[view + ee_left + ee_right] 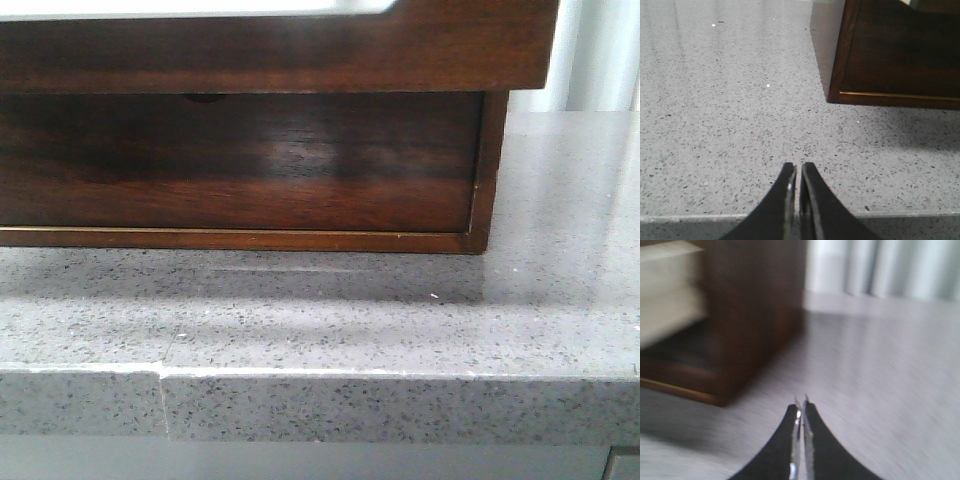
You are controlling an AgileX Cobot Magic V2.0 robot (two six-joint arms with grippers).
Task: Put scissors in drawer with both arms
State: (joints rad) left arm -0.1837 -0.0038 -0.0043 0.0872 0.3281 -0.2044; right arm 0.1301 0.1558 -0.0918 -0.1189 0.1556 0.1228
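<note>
Front view gives me the dark wooden drawer cabinet (240, 170) on the grey speckled stone surface (320, 330). I can't find the scissors. Left tool (795, 170) and right tool (800, 407) are pinched together, holding nothing, so progress is unclear.

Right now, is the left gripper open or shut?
Shut: in the wrist view the left gripper has its black fingers together, nothing between.
</note>
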